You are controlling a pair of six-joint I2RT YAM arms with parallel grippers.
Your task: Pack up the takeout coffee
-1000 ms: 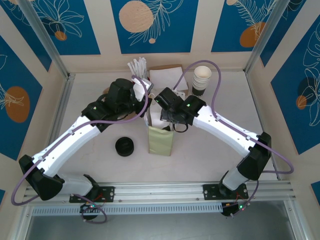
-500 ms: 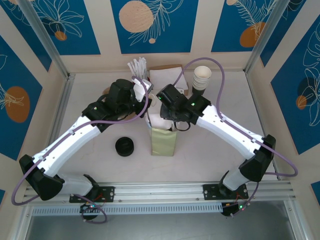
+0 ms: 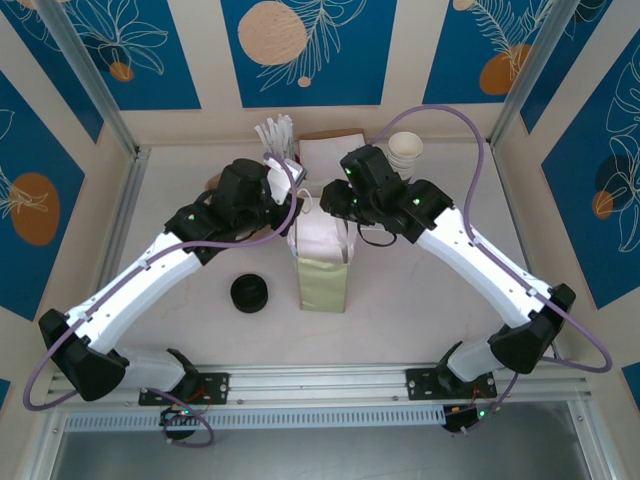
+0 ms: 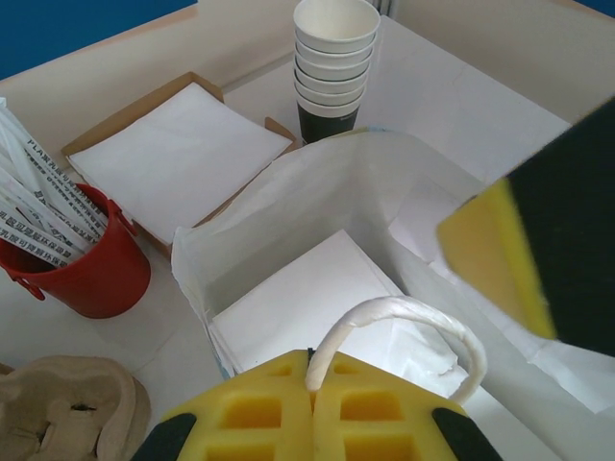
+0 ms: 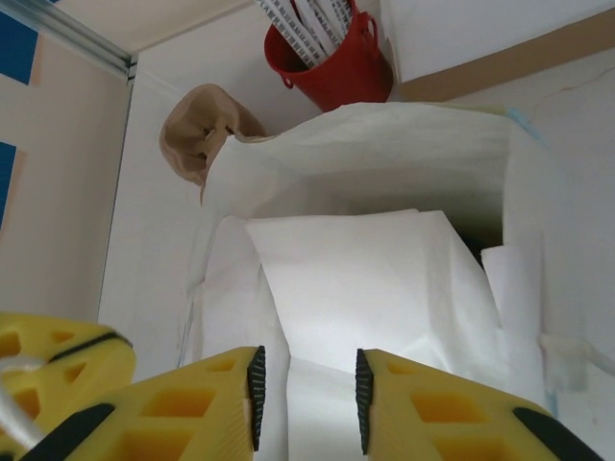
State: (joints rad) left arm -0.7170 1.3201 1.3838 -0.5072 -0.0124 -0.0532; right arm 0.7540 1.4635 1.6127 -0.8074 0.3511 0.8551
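While my left pincer [image 4: 310, 375] is clamped tight on the white twisted handle [image 4: 413, 312] of the paper bag [image 3: 322, 285], my right pincer [image 5: 307, 384] hangs over the bag's mouth. Its 2 fingers are parted a little, with nothing between them.

Below my right fingertips the mouth stands open. The far rim rises straight ahead and a wall runs down each side. A white folded sheet [image 5: 375, 269] leans across the inside, leaving a narrow dark gap toward the right wall. My left pincer sits just beside my right one, at its lower left, so room between the 2 is tight at that rim.

Ahead of my left pincer, past the bag's far rim, white napkins [image 4: 183, 158] lie in a cardboard tray [image 4: 130, 112] to the left. A stack of white paper cups [image 4: 333, 67] with a dark band stands straight on. Both are close to the bag. Left of that pincer sits a red bucket [image 4: 86, 274] of wrapped straws [image 4: 38, 202], and nearer, a tan pulp carrier [image 4: 67, 408].

From above, the table [image 3: 430, 310] lies bare to the right of the bag and on its near side. A black round piece [image 3: 250, 293] rests left of the bag, well apart from both pincers.

Where the takeout coffee lies I cannot tell: the sheet hides the bag's bottom.

The straw wrappers bear black print, too small to read for sure.
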